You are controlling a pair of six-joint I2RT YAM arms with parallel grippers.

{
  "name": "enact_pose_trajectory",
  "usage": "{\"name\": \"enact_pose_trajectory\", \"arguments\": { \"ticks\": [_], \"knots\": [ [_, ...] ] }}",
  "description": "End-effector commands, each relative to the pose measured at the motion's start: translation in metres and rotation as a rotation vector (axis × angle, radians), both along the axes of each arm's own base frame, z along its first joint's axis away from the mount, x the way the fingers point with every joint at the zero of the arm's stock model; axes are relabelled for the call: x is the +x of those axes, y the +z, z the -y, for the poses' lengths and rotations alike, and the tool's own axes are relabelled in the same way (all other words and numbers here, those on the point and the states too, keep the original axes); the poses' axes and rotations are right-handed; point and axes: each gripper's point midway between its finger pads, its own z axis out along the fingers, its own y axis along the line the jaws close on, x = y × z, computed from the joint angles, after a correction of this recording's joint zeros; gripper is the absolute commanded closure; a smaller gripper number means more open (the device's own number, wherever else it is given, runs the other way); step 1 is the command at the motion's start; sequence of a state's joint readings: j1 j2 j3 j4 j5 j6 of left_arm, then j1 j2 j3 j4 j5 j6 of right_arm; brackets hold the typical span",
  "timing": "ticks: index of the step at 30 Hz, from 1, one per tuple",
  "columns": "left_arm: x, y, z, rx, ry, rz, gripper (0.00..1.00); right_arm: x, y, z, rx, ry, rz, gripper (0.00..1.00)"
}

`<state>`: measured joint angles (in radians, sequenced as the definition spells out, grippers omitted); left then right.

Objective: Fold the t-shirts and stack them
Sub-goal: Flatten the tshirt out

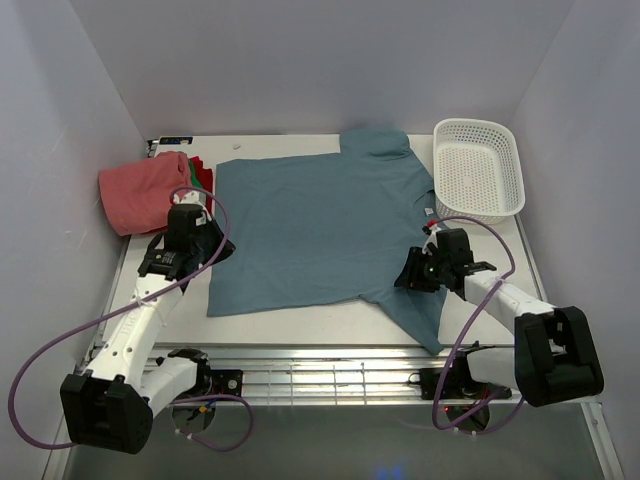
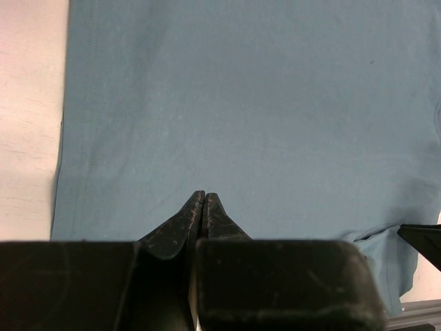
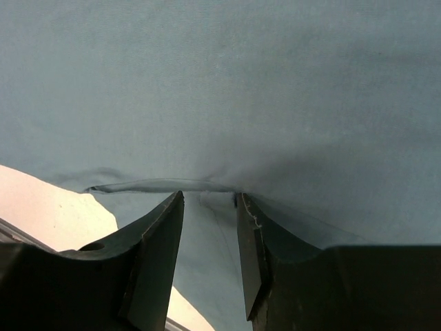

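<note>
Top external, teal t-shirt (image 1: 320,230): flat mid-table, long axis left to right, hem left, collar right.
Salmon-pink t-shirt (image 1: 145,190): folded, far left, just beside the hem (a red t-shirt (image 1: 204,178) peeks out behind it).
Near sleeve (image 1: 415,322): juts toward the right arm's base, so that arm is nearer.
Right gripper (image 3: 209,196): jaws apart, straddling a cloth ridge at the sleeve seam.
Left gripper (image 2: 202,196): jaws together over the hem end, no cloth visibly pinched.

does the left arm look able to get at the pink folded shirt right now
Likely yes: the pink shirt lies close beside the left gripper, on its left, with nothing standing between them.
</note>
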<state>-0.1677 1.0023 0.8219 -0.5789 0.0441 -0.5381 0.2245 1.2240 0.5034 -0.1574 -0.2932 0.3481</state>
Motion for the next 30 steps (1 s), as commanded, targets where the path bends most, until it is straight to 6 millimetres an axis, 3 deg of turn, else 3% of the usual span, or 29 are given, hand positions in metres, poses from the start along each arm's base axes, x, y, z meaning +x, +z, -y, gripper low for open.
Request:
{"name": "enact_pose_trajectory", "arguments": {
  "ticks": [1,5,10,13,18,24,30],
  "knots": [
    [0.006,0.003,0.000,0.015,-0.010,0.024,0.88,0.019,0.010,-0.007,-0.004,0.018,0.071,0.57],
    [0.006,0.001,-0.001,0.022,-0.010,0.019,0.88,0.020,0.004,-0.009,-0.019,0.030,0.058,0.60],
    [0.006,-0.001,-0.004,0.043,-0.005,0.019,0.88,0.019,0.006,-0.015,-0.033,0.056,0.054,0.80],
    [0.007,-0.003,-0.004,0.042,-0.004,0.014,0.88,0.020,0.015,-0.019,-0.047,0.072,0.077,0.92],
    [0.007,-0.004,-0.004,0.042,-0.002,0.008,0.88,0.010,0.043,-0.027,-0.071,0.113,0.111,0.92],
    [0.006,-0.011,-0.005,0.046,-0.003,-0.008,0.88,-0.031,0.055,-0.039,-0.051,0.164,0.080,0.92],
    [0.007,-0.016,-0.004,0.048,-0.009,-0.023,0.88,-0.079,0.049,-0.056,-0.032,0.251,0.028,0.92]
  ]
}}
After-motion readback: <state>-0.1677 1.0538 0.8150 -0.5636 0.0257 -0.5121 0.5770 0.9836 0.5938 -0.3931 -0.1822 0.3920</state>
